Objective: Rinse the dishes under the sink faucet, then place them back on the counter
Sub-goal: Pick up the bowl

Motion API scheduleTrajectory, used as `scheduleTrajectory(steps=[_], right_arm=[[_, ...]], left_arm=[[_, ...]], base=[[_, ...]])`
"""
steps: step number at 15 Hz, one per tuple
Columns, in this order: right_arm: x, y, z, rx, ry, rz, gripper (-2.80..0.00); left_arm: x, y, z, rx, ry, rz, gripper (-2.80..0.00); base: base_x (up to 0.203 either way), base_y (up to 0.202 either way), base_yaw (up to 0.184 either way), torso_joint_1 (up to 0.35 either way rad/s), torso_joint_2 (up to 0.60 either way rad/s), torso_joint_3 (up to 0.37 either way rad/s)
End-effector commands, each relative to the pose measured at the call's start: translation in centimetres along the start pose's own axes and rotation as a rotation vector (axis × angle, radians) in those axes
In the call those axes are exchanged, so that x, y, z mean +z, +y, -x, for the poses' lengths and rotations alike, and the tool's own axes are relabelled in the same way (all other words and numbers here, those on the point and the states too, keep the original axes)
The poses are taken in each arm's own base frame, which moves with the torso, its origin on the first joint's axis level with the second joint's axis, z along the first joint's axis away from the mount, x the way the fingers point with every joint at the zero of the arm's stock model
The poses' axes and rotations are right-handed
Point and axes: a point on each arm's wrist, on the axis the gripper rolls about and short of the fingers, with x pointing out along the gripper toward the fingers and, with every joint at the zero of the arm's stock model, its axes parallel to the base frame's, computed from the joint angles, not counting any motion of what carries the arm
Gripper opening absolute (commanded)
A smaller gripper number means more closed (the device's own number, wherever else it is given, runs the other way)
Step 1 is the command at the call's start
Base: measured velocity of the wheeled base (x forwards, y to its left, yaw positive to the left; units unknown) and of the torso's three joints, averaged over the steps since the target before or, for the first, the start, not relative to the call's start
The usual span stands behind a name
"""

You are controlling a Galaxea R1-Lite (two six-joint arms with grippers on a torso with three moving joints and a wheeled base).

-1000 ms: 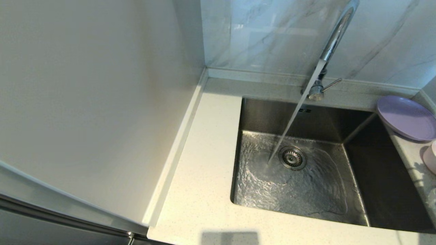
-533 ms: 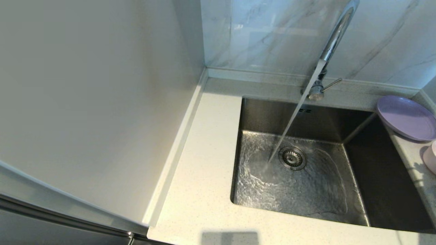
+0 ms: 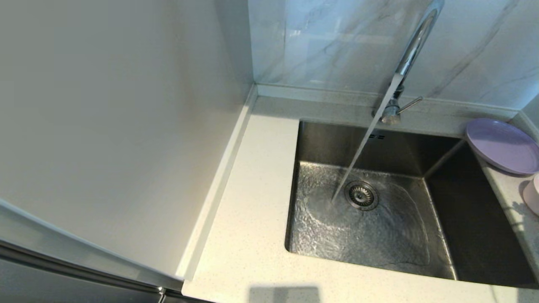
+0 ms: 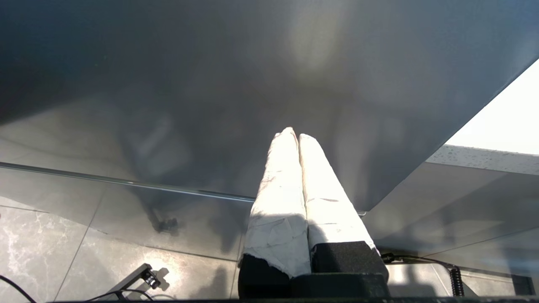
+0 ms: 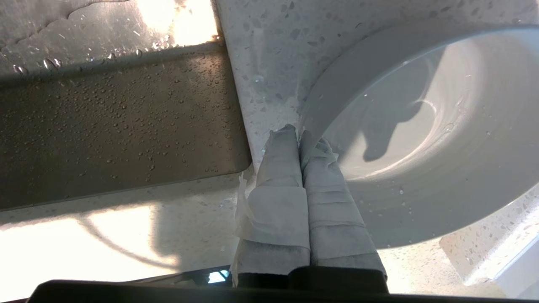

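Dishes are seen on the counter (image 3: 252, 219) at the right side of the sink (image 3: 421, 269), none of them under the water. Largest of what is shown, the cream-white speckled counter wraps the left and near sides of the steel basin and runs as a narrow strip along its right edge. The sink floor is covered by rippling water around the round drain strainer (image 3: 361, 195), and a stream is poured at a slant from the chrome faucet (image 3: 414, 44), landing just beside the strainer; the thin lever (image 3: 409, 104) is seen sticking out from the faucet base. A lilac plate (image 3: 503, 145) is rested on the far right corner, its rim overhanging the basin edge. A whitish bowl (image 5: 425, 130) is shown in the right wrist view, standing on the counter near the sink edge, with droplets inside it. A pale pink dish (image 3: 531, 194) is cut off by the right border of the head view, near the plate. The right claw (image 5: 300, 132) is held closed on the bowl's thin rim, its taped fingertips gripping it. The left claw (image 4: 294, 135) is closed on nothing, parked low before a dark cabinet panel (image 4: 210, 84), above a tiled floor (image 4: 63, 252).
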Motion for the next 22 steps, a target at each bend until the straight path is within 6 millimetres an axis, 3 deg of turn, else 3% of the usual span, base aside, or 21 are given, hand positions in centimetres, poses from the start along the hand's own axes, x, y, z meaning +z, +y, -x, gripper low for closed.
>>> scheduleTrajectory(steps=[1,7,11,17,22], right_arm=[[-0.6,0.3,0.8,-0.001,-0.012,0.003,-2.8],[-5.2,2.0,5.7,-0.01,-0.059,0.081,-2.8],[-8.9,5.4,9.8,0.134,-0.069,0.321,-2.8],[-9.1,10.1,13.6,0.262,-0.19,0.802,-2.8],[-10.3,14.5,15.0,0.392,-0.248,1.189,-2.8]], left_arm=[[0.0,0.0,0.0,0.0,0.0,0.0,-2.8],[0.0,0.0,0.0,0.0,0.0,0.0,-2.8],[0.0,0.0,0.0,0.0,0.0,0.0,-2.8],[0.0,0.0,0.0,0.0,0.0,0.0,-2.8],[0.0,0.0,0.0,0.0,0.0,0.0,-2.8]], base=[[0.0,0.0,0.0,0.0,0.0,0.0],[0.0,0.0,0.0,0.0,0.0,0.0],[0.0,0.0,0.0,0.0,0.0,0.0],[0.0,0.0,0.0,0.0,0.0,0.0],[0.0,0.0,0.0,0.0,0.0,0.0]])
